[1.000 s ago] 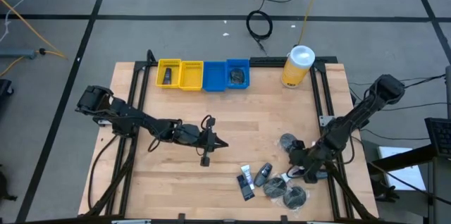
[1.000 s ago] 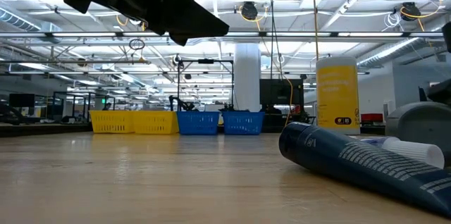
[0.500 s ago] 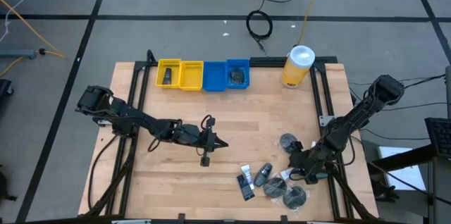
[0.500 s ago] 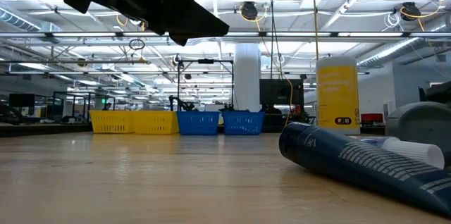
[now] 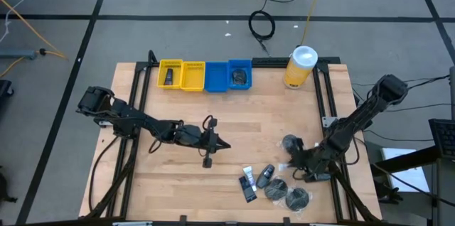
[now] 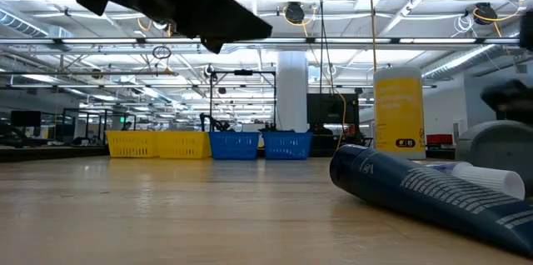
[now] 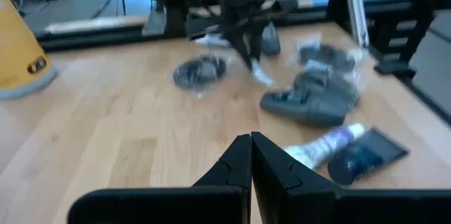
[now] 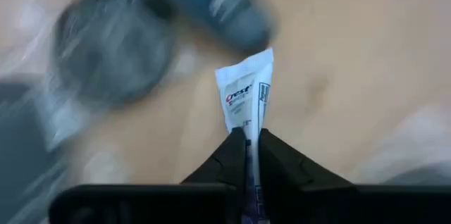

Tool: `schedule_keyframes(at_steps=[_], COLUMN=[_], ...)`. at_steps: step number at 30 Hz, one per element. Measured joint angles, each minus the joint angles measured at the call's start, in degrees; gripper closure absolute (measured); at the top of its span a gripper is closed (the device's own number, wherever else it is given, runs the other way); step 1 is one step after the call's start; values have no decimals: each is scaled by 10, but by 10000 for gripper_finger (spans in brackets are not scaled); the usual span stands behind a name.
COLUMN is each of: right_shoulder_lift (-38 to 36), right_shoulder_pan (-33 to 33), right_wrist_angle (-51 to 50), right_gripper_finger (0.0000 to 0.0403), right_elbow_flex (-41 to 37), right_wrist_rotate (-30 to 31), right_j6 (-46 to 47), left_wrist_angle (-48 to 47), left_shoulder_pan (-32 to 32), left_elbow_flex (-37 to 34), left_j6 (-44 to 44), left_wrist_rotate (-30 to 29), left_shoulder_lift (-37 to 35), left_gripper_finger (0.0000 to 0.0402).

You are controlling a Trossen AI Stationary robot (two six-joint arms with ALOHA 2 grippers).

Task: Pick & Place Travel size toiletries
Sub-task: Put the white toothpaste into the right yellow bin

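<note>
The travel size toiletries [image 5: 274, 183] lie in a loose heap near the table's front right: dark round packets, a dark bottle and a tube with a white end, also in the left wrist view [image 7: 310, 101]. My right gripper [image 5: 295, 165] stands at the heap's far right edge, shut on a thin white tube [image 8: 246, 97]. My left gripper [image 5: 222, 144] waits shut above the table's middle, holding nothing. In the low view a dark tube [image 6: 416, 186] lies on its side on the boards. My right gripper pinches the white tube's narrow end [image 8: 248, 134] between its two fingers. The fingers slant down from the table's right side and lie along the tube. Its wide flat end [image 8: 243, 69] sticks out past the fingertips; whether it touches the table I cannot tell.
Two yellow bins [image 5: 181, 74] and two blue bins [image 5: 229, 75] stand in a row at the far edge, two of them with dark items inside. A yellow canister with a white lid [image 5: 301, 66] stands at the far right. Bare boards [image 5: 270, 119] lie between bins and heap.
My right gripper has shut on the white tube, rolled and tipped further down, and shifted slightly away from the near edge. The white tube no longer lies at the heap's edge; it sits between the fingers. My left arm has kept still.
</note>
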Motion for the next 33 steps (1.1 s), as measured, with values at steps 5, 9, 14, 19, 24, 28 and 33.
schedule_keyframes(at_steps=[5, 9, 14, 19, 24, 28, 33], right_shoulder_lift=[-42, -41, -6, 29, 45, 45, 45], right_shoulder_pan=[-4, -30, -75, -124, -154, -161, -161], right_wrist_angle=[72, 270, 574, 730, 759, 759, 759], right_gripper_finger=[380, 385, 383, 384, 383, 383, 383], right_elbow_flex=[1, -12, -57, -80, -79, -79, -78], right_wrist_rotate=[186, 265, 268, 196, 164, 164, 164], right_j6=[-117, -282, -478, -578, -593, -593, -593], left_wrist_angle=[80, 192, 312, 334, 287, 217, 196], left_shoulder_pan=[1, 7, 9, 14, 33, 44, 51], left_elbow_flex=[0, 2, 30, 92, 166, 205, 228], left_j6=[20, 67, 128, 172, 129, 110, 107], left_wrist_rotate=[0, 0, 0, -17, -42, -49, -42], left_shoulder_lift=[30, 82, 136, 161, 179, 179, 179], left_gripper_finger=[396, 385, 321, 233, 169, 153, 166])
